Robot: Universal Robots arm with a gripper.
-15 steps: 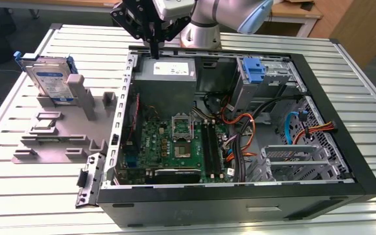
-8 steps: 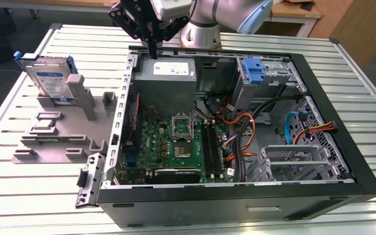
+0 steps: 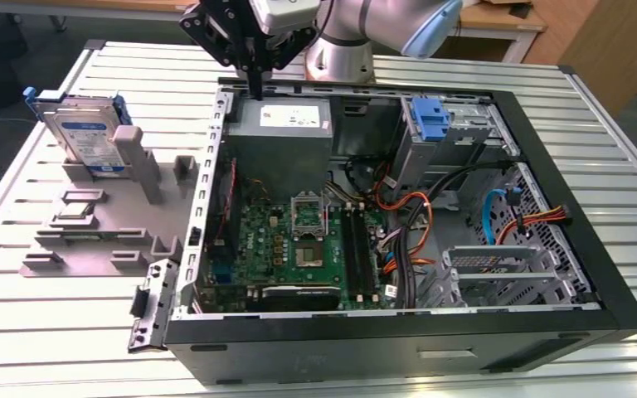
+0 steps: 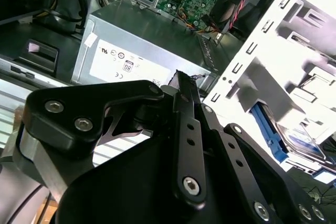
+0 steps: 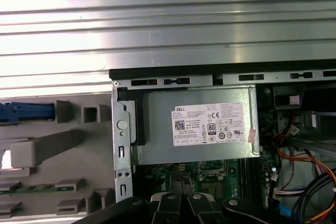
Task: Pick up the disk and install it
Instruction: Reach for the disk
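Note:
The disk (image 3: 84,133), silver-grey with a white-and-blue label in a blue carrier, stands upright in a grey holder (image 3: 109,224) on the exterior view's left, outside the open computer case (image 3: 407,332). My gripper (image 3: 258,91) hangs shut with nothing in it over the case's back edge, just above the grey power supply (image 3: 285,120), well to the right of the disk. In the second wrist view the closed fingers (image 4: 181,85) point at the power supply (image 4: 142,56), and the disk (image 4: 302,142) lies off to one side. The first wrist view shows the carrier's blue edge (image 5: 26,113) and the gripper (image 5: 181,199).
Inside the case are a green motherboard (image 3: 296,240), orange and blue cables (image 3: 484,215), and a metal drive bay with a fixed blue bracket (image 3: 431,120). Everything rests on a slatted metal table (image 3: 53,332). The grey holder has several upright posts (image 3: 147,166).

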